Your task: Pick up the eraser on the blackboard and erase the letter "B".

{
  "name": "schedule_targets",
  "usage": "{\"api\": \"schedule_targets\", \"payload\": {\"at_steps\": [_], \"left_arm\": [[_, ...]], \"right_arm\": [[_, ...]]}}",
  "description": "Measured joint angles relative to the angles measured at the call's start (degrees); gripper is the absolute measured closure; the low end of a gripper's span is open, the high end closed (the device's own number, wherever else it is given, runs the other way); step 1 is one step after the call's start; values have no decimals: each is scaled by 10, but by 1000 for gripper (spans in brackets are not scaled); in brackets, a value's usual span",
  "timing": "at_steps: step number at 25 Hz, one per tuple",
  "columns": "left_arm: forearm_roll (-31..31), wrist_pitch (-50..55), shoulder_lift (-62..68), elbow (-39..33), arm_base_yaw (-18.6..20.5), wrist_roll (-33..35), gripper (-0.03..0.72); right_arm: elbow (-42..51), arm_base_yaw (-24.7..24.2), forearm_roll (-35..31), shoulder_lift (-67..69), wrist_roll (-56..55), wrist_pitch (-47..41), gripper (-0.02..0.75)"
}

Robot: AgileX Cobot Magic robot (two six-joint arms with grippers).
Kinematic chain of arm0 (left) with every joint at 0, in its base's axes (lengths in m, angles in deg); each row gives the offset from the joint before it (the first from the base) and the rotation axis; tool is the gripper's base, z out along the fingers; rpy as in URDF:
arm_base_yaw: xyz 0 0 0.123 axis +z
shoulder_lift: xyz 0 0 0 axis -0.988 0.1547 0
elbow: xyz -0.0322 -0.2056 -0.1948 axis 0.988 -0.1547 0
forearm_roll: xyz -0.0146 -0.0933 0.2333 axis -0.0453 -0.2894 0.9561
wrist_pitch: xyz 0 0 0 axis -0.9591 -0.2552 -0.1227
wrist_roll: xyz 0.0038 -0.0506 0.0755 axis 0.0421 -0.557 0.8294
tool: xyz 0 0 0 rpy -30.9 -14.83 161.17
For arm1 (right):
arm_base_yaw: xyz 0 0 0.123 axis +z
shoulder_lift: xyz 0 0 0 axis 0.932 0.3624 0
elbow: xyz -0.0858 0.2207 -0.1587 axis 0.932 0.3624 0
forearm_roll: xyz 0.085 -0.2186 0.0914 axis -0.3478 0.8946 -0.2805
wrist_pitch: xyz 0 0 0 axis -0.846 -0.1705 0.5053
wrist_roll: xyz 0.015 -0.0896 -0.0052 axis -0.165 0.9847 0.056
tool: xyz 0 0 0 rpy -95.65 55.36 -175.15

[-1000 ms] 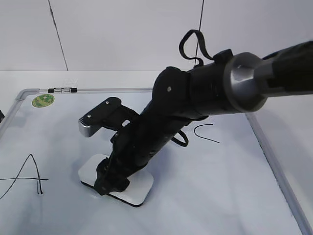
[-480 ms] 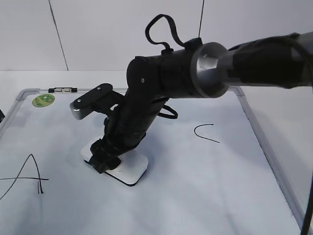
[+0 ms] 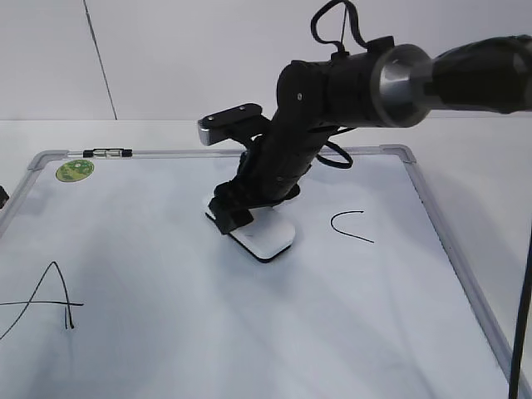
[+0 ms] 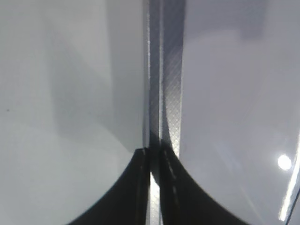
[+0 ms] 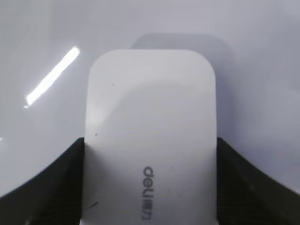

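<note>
The white eraser (image 3: 264, 237) lies flat on the blackboard (image 3: 166, 349), near its middle, just left of the black "C" (image 3: 349, 226). My right gripper (image 3: 231, 213) is shut on the eraser's near-left end. In the right wrist view the eraser (image 5: 150, 122) fills the middle, grey lettering up, between the two jaws of my right gripper (image 5: 150, 187). No letter "B" shows in any view; the board around the eraser looks blank. My left gripper (image 4: 153, 161) is shut and empty, over the board's grey frame (image 4: 166, 70).
A black "A" (image 3: 46, 295) is drawn at the board's left. A round green sticker (image 3: 73, 170) and a small clip (image 3: 106, 152) sit at the far left corner. The right arm (image 3: 399, 71) reaches in from the upper right above the board.
My right gripper has slid the eraser across the board, from the near left-centre up and to the right, to a spot beside the "C". The left view has no earlier frame.
</note>
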Motion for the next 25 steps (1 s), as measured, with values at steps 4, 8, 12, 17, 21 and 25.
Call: {"api": "schedule_targets", "payload": {"at_steps": [4,8,12,17,21,25], "left_arm": [[0,0,0,0,0,0,657],[0,0,0,0,0,0,657],[0,0,0,0,0,0,657],[0,0,0,0,0,0,657],[0,0,0,0,0,0,657],[0,0,0,0,0,0,657]], "right_arm": [[-6,-13,19,1,-5,-12,223],[-58,-14,25,12,-21,-77,223],[-109,-22,41,19,-42,-189,223],[-119,-25,56,-6,-69,-265,224],[-118,-25,66,-58,-88,-275,224],[-118,-25,123,-100,-135,-279,224]]}}
